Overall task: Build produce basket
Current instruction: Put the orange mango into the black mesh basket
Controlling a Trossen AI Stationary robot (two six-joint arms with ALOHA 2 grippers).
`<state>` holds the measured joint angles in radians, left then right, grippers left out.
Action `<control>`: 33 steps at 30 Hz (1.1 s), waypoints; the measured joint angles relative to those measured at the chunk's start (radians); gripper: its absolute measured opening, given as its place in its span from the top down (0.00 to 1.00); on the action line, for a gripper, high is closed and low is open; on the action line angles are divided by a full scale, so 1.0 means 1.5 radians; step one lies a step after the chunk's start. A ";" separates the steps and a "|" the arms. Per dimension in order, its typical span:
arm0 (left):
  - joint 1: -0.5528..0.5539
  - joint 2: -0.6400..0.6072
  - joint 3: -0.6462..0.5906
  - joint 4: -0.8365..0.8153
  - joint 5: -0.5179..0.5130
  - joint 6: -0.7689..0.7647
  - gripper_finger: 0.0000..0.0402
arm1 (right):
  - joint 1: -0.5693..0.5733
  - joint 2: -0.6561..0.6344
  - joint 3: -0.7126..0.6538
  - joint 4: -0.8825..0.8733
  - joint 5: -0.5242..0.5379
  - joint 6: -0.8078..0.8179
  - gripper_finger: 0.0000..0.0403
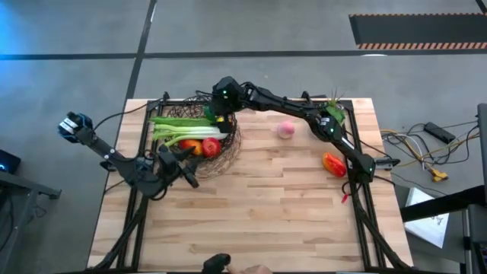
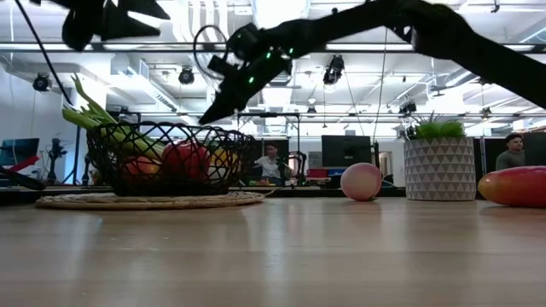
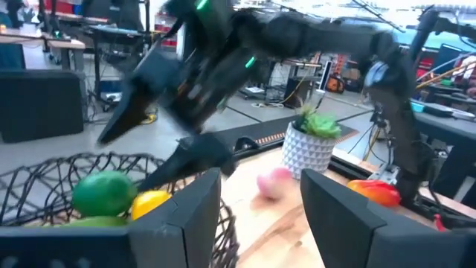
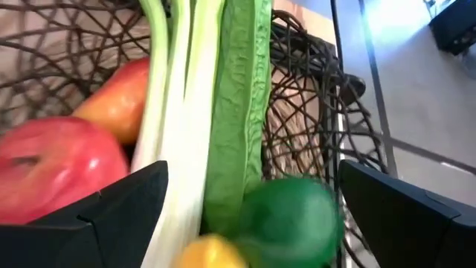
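The dark woven wire basket (image 1: 228, 148) stands on a round mat at the table's far left. It holds a pale celery stalk (image 1: 186, 135), a long green pod (image 4: 238, 89), a red apple (image 4: 52, 164), an orange-red fruit (image 4: 119, 97), a yellow lemon (image 3: 152, 201) and a green lime (image 3: 104, 193). My right gripper (image 1: 218, 113) hangs open over the basket's far right side, with the lime (image 4: 294, 216) below the gap and clear of both fingers. My left gripper (image 1: 176, 161) is open and empty, above the basket's near left rim. A pink peach (image 1: 285, 129) and a red-orange mango (image 1: 333, 164) lie on the table.
A small green plant in a white pot (image 1: 335, 114) stands at the table's far right, beside my right arm. Bare wooden table lies between the basket and the near edge. People sit in the room beyond the table (image 2: 512, 152).
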<state>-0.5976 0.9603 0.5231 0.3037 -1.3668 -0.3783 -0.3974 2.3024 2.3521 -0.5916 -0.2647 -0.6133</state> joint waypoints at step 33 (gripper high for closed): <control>-0.007 0.522 0.212 0.057 0.126 -0.035 0.57 | 0.312 -0.846 -0.893 -0.274 0.363 0.717 0.05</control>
<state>-0.6082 1.7440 0.8408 0.3899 -1.1780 -0.4315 0.0699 1.0341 1.0123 -1.0023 0.2803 0.4626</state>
